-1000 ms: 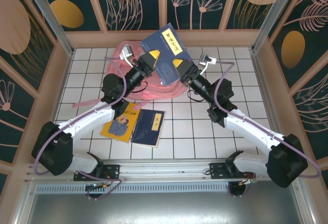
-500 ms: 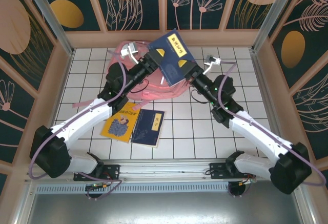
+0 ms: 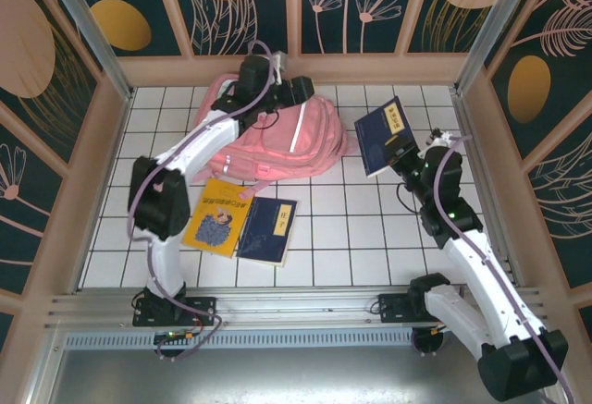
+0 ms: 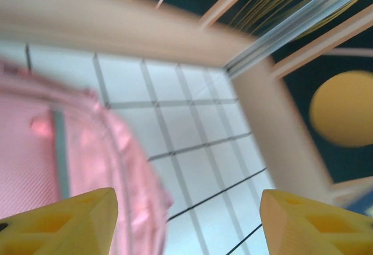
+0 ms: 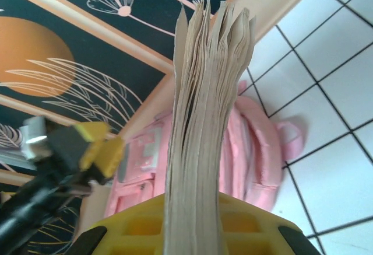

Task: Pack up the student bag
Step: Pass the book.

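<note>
Jaws first: left gripper (image 4: 186,226) is spread wide w/ nothing between the yellow fingers, just tile and pink fabric behind them. Right gripper (image 5: 195,231) is clamped hard on the blue book (image 3: 381,136). Its page edges face the wrist cam and fan out above the jaws.

Student bag (image 3: 268,150) lies flat at the far-middle of the table (image 3: 351,228), reflective strips up, long axis running roughly side to side across the tiles. L jaws hang over its far edge, so the L arm is the nearer one by a good margin. R arm holds the book roughly flat off the bag's right-hand end, apart from it, not touching. That puts the bag to the left of the R jaws.

As I read it, the book has to travel leftward to the bag's mouth and go in w/ its flat faces lined up w/ the opening, while L grabs the rim to hold it wide. Can't tell if the zip mouth is open: the L arm covers it from above and the L wrist cam is blurred.

Yellow book (image 3: 217,224) and navy book (image 3: 271,230) lie side by side on the near-left tiles, not packed yet.
</note>
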`<state>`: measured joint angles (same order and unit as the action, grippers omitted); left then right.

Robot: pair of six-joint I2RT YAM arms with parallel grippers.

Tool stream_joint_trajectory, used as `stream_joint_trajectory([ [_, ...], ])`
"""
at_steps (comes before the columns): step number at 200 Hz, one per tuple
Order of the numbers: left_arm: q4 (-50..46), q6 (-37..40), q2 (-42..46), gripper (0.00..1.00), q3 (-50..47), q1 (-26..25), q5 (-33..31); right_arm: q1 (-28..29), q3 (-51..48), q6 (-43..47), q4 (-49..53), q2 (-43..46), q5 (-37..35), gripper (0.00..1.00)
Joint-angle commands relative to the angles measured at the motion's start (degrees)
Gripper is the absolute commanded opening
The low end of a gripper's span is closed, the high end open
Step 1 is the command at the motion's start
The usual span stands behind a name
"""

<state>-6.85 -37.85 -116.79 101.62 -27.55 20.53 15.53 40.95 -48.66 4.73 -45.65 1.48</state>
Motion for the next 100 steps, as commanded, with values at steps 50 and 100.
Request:
stream_joint_trajectory([
  [50,-7.56,2.60,-7.74,0.66,4.62,-0.14,4.25,-2.72,-1.65,2.72,2.35,3.99,2.30,0.00],
  [100,-7.43,2.82,-8.22,0.66,2.36,-0.14,3.95,-3.14,-3.41,1.76,0.85,3.49,3.61,0.00],
])
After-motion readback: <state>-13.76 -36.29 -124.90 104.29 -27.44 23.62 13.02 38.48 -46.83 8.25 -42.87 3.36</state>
